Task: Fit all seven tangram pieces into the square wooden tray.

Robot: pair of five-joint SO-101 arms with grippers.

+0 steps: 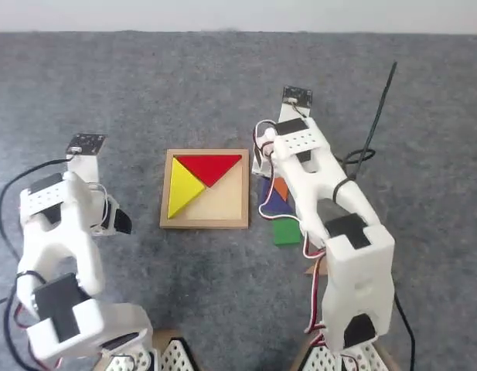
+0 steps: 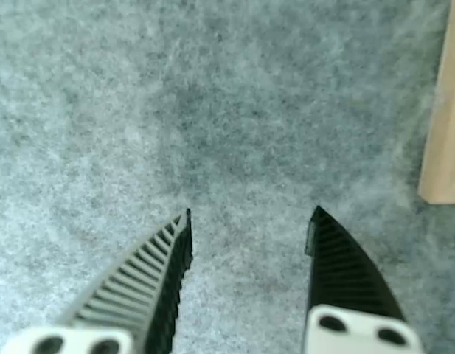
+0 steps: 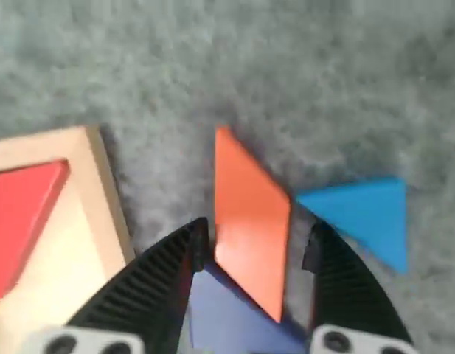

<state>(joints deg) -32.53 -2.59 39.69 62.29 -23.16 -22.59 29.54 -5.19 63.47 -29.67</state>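
Observation:
The square wooden tray lies mid-table and holds a red triangle and a yellow triangle. Right of it lie an orange parallelogram, a dark blue piece and a green square. My right gripper is open just above the orange parallelogram, one finger on each side of it. A light blue triangle lies beside it, and the dark blue piece lies against its edge. My left gripper is open over bare carpet, left of the tray's edge.
Grey carpet covers the table. A black cable runs behind the right arm. A small tan piece peeks out beside the right arm's base. Open carpet stretches in front of the tray and behind it.

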